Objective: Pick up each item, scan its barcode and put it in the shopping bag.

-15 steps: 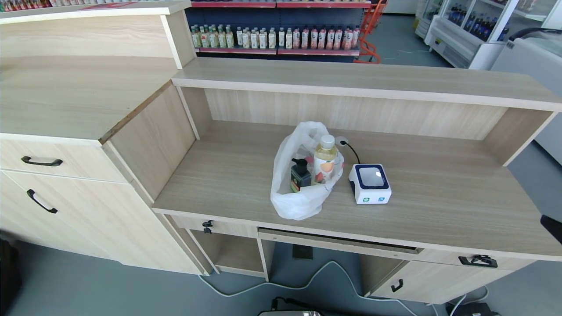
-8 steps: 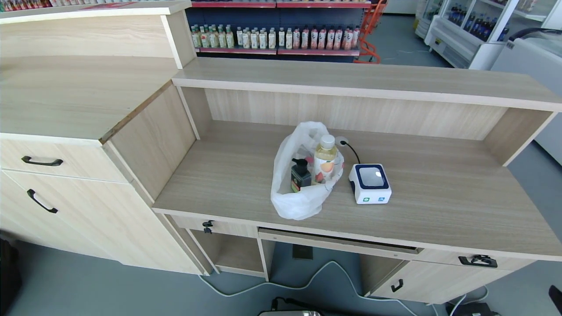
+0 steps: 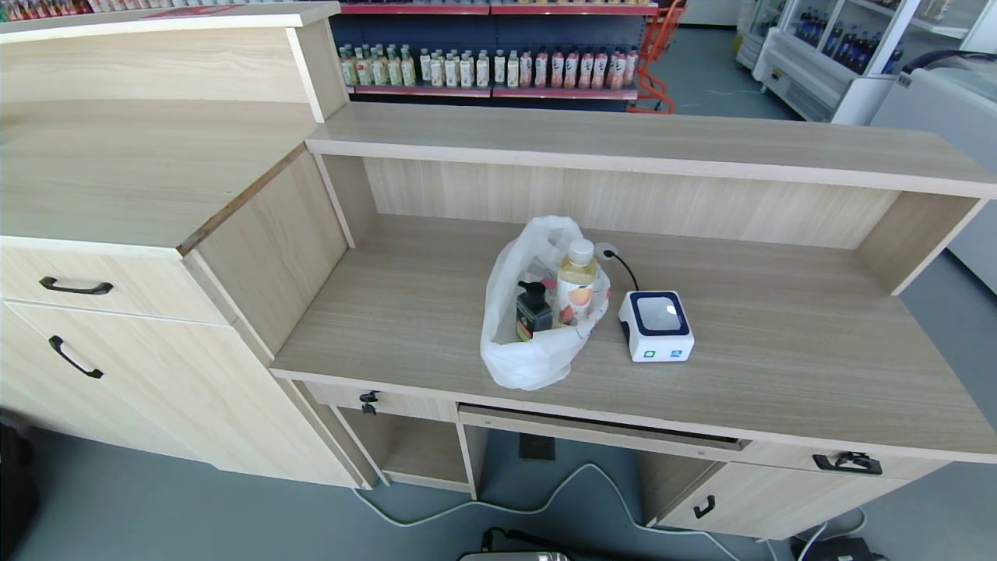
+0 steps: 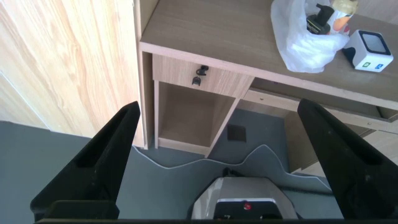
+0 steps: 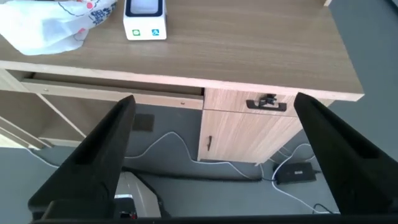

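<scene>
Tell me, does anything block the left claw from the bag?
Nothing visible does. The left gripper hangs open over the floor before the counter, with clear sight of the shopping bag, where a dark bottle and a juice bottle stand.

A light wooden counter [image 3: 779, 366] with a raised back ledge spans the middle of the head view. A white plastic bag [image 3: 523, 360] stands near the centre of its top. Just right of the bag sits a small white scanner [image 3: 657, 325]. Its black cable [image 3: 625, 269] runs up toward the counter's back wall.
</scene>
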